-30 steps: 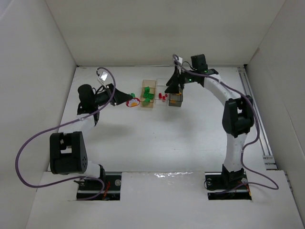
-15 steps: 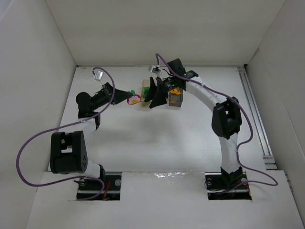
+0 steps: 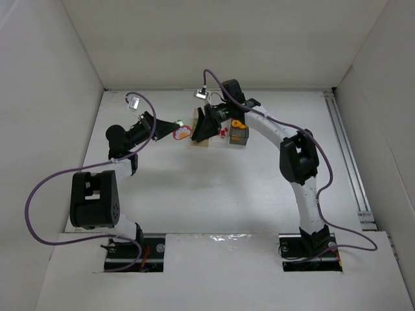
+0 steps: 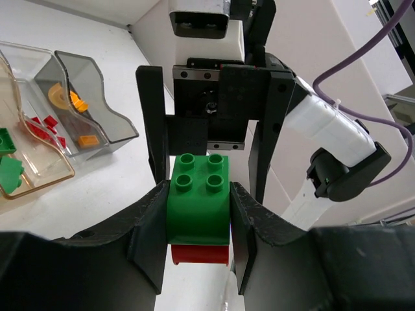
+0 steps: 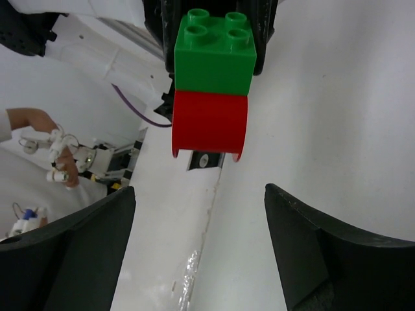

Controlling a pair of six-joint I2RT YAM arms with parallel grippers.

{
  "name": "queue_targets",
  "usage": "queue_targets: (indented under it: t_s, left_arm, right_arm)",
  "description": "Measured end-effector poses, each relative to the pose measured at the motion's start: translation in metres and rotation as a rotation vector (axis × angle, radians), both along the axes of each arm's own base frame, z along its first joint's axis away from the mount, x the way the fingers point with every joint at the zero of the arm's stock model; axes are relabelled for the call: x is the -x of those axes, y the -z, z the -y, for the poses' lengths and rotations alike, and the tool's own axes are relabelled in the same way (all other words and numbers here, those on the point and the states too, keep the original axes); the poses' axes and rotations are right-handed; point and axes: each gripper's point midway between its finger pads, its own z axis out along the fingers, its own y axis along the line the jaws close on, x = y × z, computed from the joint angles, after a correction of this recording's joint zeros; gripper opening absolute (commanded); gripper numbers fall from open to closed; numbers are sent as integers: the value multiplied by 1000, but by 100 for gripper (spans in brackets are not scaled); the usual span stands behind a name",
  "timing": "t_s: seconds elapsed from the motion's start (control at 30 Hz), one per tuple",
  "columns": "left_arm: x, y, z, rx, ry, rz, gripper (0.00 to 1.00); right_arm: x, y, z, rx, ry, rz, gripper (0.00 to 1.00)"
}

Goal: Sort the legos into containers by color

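My left gripper (image 4: 199,214) is shut on a green lego brick (image 4: 198,201) that has a red lego brick (image 4: 201,254) stuck under it. The stack (image 3: 183,133) hangs above the table, left of the containers. My right gripper (image 5: 198,214) is open and faces the green brick (image 5: 216,55) and red brick (image 5: 209,126) head-on, a short way off, touching neither. In the top view the right gripper (image 3: 202,126) covers most of the amber container (image 3: 194,139). The clear container (image 4: 29,71) holds red legos (image 4: 45,126), and the dark grey container (image 4: 97,78) holds orange legos (image 4: 78,102).
Green legos (image 4: 6,172) lie at the left edge of the left wrist view. White walls enclose the table on three sides. A rail (image 3: 347,155) runs along the right side.
My right arm has swung left from the grey container to face the left gripper, and its jaws have opened wider. The left gripper with the stack has risen slightly toward it.
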Motion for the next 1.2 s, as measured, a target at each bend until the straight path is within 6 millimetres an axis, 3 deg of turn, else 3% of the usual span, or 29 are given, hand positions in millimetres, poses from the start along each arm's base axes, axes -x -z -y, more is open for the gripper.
queue_targets:
  t_s: [0.4, 0.53, 0.57, 0.63, 0.97, 1.07, 1.2]
  left_arm:
    - [8, 6, 23, -6, 41, 6, 0]
    - [12, 14, 26, -6, 50, -21, 0]
    - [12, 15, 26, -6, 49, -23, 0]
    - [12, 14, 26, -5, 50, -21, 0]
    - [7, 15, 27, -5, 50, -15, 0]
    - [7, 15, 27, -2, 49, -16, 0]
    - [7, 14, 27, 1, 50, -15, 0]
  right_arm:
    - [-5, -16, -11, 5, 1, -55, 84]
    - [-6, -19, -12, -4, 0, -44, 68]
    - [-6, -19, -12, -6, -2, -44, 58]
    - [-6, -20, -13, -7, -1, -39, 52]
    - [-8, -16, -18, -1, 16, -35, 57]
    - [-8, -16, -20, 0, 17, -33, 53]
    - [-9, -13, -21, 5, 23, -36, 38]
